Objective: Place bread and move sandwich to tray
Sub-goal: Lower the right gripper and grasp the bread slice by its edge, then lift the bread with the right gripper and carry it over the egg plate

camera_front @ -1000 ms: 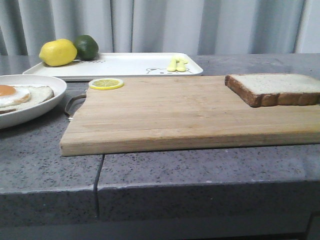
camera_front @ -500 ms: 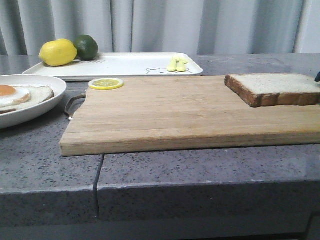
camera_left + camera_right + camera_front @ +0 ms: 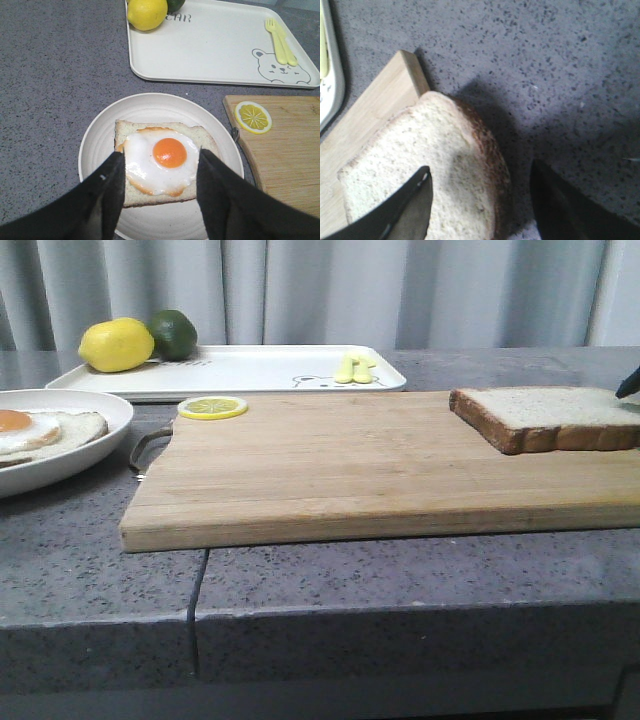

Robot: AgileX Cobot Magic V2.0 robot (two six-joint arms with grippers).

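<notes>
Wooden board [image 3: 340, 465] bears bread [image 3: 550, 417] at its right edge.

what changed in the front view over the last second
The right claw has come into view at the right edge, just behind the thick pale bread slice with brown crust. Nothing was grasped or released. The bread slice, the wooden cutting board and the rectangular white tray stayed put.

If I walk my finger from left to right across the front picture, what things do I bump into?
Round white plate with fried egg on toast → flat yellow lemon slice → wooden cutting board → thick pale bread slice with brown crust → black right hand at the edge.
</notes>
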